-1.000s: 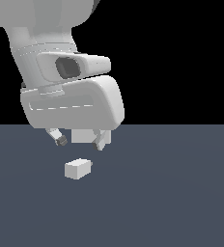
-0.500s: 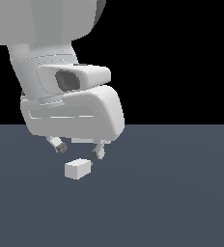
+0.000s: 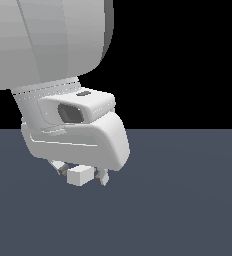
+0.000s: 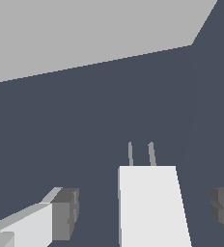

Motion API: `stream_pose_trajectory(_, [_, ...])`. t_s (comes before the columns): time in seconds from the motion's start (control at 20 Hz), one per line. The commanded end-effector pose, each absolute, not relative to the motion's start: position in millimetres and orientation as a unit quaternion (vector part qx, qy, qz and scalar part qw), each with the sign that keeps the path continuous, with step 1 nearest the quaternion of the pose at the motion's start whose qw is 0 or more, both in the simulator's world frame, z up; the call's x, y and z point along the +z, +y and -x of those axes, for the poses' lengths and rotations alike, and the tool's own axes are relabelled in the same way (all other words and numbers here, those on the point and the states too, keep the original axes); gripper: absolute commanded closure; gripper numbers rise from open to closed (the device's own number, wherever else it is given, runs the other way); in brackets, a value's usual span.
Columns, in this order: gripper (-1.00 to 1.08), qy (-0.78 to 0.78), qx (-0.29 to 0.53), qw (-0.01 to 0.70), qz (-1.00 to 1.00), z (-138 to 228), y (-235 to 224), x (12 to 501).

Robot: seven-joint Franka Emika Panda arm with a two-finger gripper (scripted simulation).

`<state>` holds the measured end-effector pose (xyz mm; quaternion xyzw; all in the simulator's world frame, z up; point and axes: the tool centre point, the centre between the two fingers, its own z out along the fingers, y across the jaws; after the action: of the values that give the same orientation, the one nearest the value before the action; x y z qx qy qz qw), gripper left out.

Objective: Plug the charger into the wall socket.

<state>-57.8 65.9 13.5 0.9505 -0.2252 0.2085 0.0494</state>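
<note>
The charger [image 3: 80, 175] is a small off-white block lying on the dark floor. In the wrist view the charger [image 4: 152, 205] shows two short prongs pointing toward the wall socket [image 4: 94, 34], a light-grey plate further off; its slots do not show. My gripper [image 3: 83, 175] is open and low over the floor, with one finger on each side of the charger. In the wrist view my gripper [image 4: 145, 212] has dark pads [image 4: 65, 214] standing apart from the block's sides, with a gap on both sides.
The dark grey floor [image 3: 188, 200] spreads around the gripper. The arm's large white body [image 3: 53, 45] fills the upper part of the exterior view's left. The socket is hidden in the exterior view.
My gripper has come down over the charger. Its fingers were above the block and now straddle it at floor level. The charger has not moved.
</note>
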Motion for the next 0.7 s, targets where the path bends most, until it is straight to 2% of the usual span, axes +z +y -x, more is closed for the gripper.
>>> stream_pose_trajectory(0.0, [-0.92, -0.225, 0.209, 0.049, -0.95, 57.5, 66.1, 11.2])
stream_pose_trajectory(0.05, [1.08, -0.225, 0.209, 0.049, -0.95, 57.5, 66.1, 11.2])
stream_pose_trajectory(0.65, [1.08, -0.226, 0.209, 0.05, -0.95, 58.4, 64.0, 13.2])
